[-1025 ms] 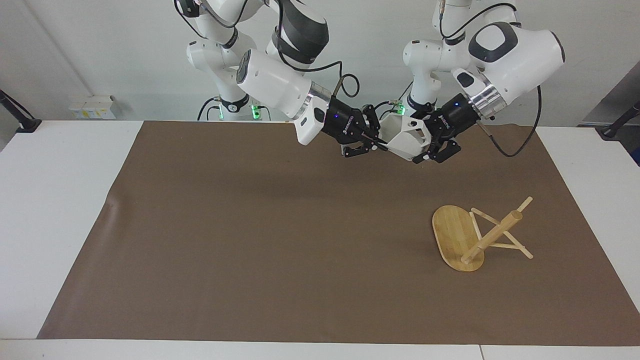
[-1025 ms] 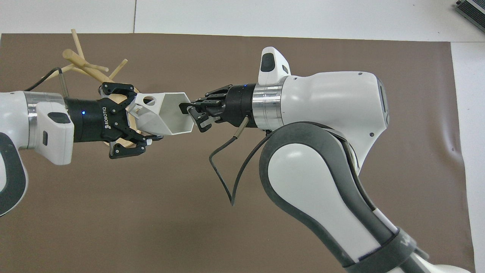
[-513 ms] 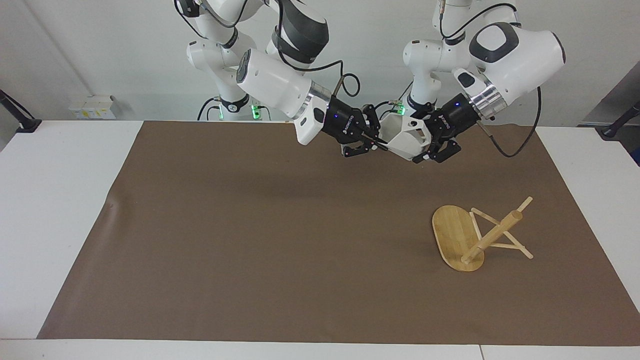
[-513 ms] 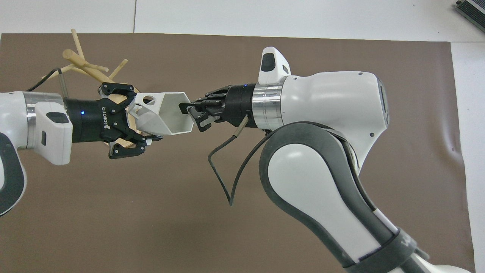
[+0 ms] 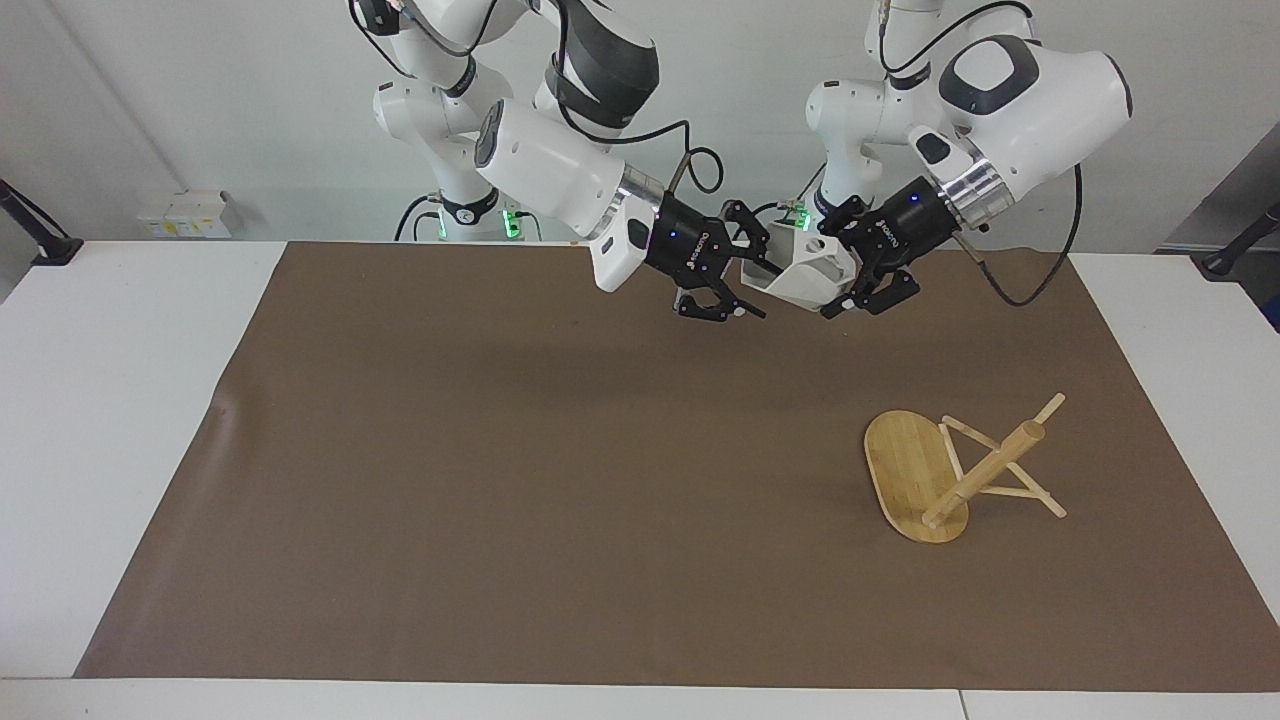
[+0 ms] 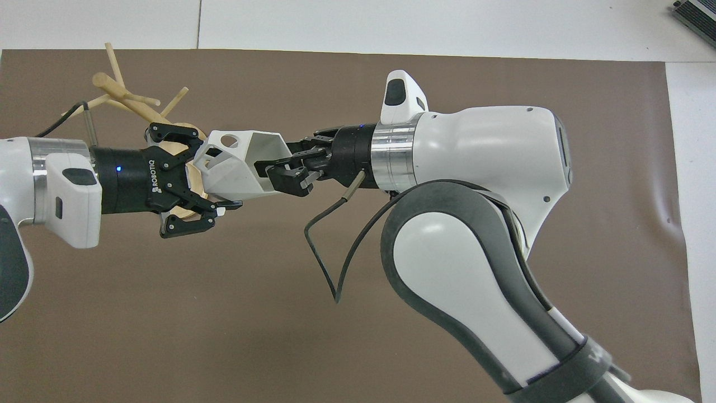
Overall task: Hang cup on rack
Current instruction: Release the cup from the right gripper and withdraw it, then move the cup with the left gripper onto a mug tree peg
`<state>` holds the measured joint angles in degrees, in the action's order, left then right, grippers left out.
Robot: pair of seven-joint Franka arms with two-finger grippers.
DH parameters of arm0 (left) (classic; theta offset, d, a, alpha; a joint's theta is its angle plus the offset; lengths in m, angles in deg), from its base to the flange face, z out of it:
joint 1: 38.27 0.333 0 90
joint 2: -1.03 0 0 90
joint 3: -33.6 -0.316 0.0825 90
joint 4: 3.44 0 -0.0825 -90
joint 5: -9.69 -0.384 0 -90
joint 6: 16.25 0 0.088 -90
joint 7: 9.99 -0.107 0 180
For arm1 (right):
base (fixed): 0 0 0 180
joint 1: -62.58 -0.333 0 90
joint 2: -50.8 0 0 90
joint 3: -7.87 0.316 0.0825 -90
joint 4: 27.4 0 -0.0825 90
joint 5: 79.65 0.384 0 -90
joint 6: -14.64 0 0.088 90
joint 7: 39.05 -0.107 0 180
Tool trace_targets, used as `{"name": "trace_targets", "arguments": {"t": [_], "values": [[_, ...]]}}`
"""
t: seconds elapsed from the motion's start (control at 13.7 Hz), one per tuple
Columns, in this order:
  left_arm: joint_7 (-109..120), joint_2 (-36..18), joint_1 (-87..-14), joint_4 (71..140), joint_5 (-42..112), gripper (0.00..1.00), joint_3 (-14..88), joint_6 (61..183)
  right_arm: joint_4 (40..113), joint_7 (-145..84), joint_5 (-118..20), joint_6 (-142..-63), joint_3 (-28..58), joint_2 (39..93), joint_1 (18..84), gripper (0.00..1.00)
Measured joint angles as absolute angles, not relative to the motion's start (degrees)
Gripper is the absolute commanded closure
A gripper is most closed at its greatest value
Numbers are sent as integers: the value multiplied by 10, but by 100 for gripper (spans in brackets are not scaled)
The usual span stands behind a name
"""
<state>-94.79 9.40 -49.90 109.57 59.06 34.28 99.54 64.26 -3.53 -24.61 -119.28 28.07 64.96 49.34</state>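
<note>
White cup (image 5: 800,277) sideways, mouth toward right pincer (image 5: 748,285)

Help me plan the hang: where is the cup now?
Facing view: the cup is in the air above the brown mat, clamped in the left gripper, its mouth at the right gripper, whose jaws stand open.

A white table (image 5: 120,420) carries a brown mat (image 5: 520,480); at the plain white wall (image 5: 200,90) above it sits a small white box (image 5: 185,213).
</note>
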Motion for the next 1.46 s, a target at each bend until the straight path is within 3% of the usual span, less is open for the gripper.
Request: {"name": "trace_targets", "arguments": {"t": [0.44, 0.95, 1.46], "values": [[-948, 96, -498, 1096, 591, 100, 340, 989, 643, -44, -246, -1195, 277, 650, 507, 0], [-947, 97, -491, 1096, 591, 100, 338, 985, 646, -44, -380, -1181, 273, 650, 619, 0], [-947, 99, -467, 1111, 566, 100, 335, 1009, 644, -277, -774, -1009, 272, 644, 666, 0]]}}
